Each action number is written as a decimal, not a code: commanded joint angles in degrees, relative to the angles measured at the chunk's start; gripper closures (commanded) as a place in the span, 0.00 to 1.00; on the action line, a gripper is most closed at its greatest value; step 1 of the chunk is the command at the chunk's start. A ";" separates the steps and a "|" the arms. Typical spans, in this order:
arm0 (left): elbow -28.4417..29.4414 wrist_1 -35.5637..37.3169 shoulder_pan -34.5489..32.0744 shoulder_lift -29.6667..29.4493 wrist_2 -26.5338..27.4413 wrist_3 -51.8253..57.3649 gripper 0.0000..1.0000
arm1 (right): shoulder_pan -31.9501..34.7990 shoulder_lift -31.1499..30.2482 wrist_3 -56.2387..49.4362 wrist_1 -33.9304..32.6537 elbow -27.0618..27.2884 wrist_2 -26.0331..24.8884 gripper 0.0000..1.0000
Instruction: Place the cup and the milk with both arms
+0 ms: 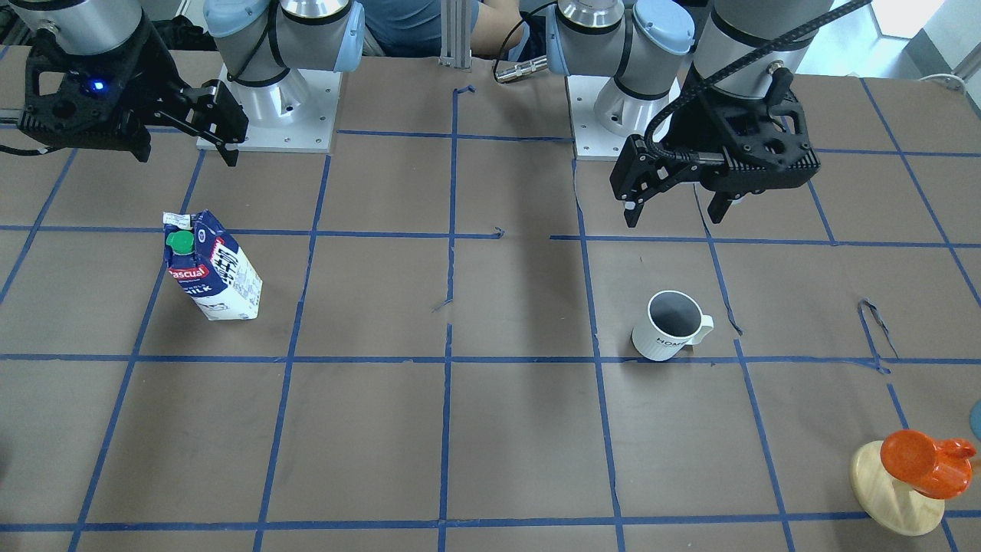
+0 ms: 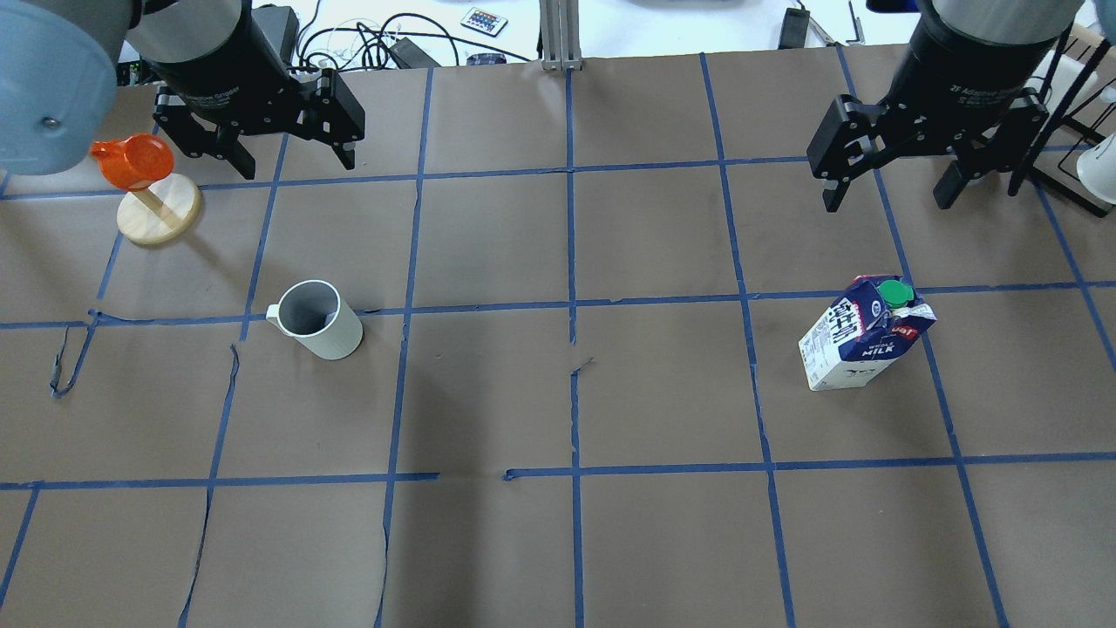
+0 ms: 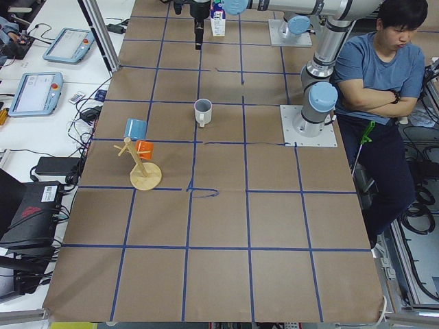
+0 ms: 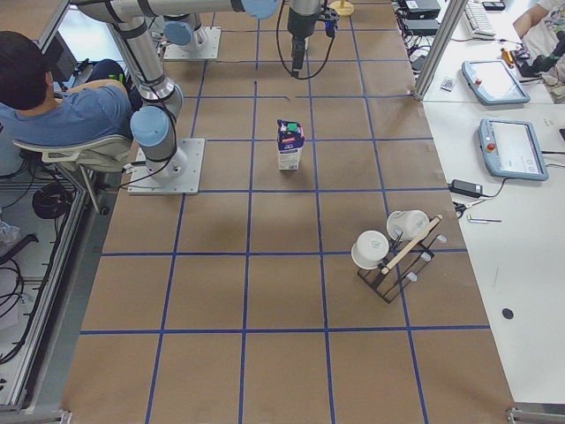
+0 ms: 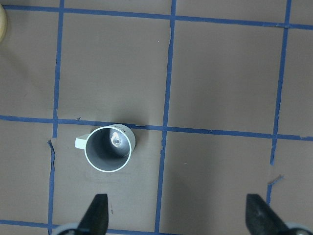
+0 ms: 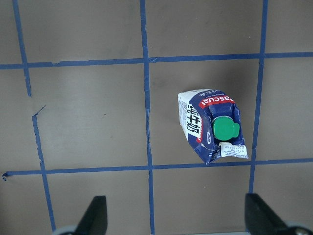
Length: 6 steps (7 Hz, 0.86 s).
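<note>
The left tool [image 2: 296, 164], spread and empty, hangs well above the upright cup [image 2: 318, 321], and the right tool [image 2: 888, 202], likewise spread, above the upright milk [image 2: 863, 336] on the counter [image 2: 558, 392].

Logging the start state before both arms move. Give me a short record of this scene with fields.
cup: upright on the table, robot's left side, not held
milk: upright, green cap on, robot's right side, not held
left gripper: jaws open, empty, above the table, apart from cup
right gripper: jaws open, empty, above the table, apart from milk
orange cup: on a wooden stand, far left
</note>
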 commanded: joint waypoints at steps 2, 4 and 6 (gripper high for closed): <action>0.00 0.00 0.02 0.00 0.04 0.00 0.00 | -0.05 0.06 -0.61 -0.01 0.03 -0.63 0.00; 0.00 0.00 0.02 0.00 0.04 0.00 0.00 | -0.05 0.06 -0.79 -0.10 0.12 -0.54 0.00; 0.00 0.09 0.19 -0.09 0.04 0.09 0.00 | -0.05 0.06 -0.88 -0.10 0.12 -0.72 0.00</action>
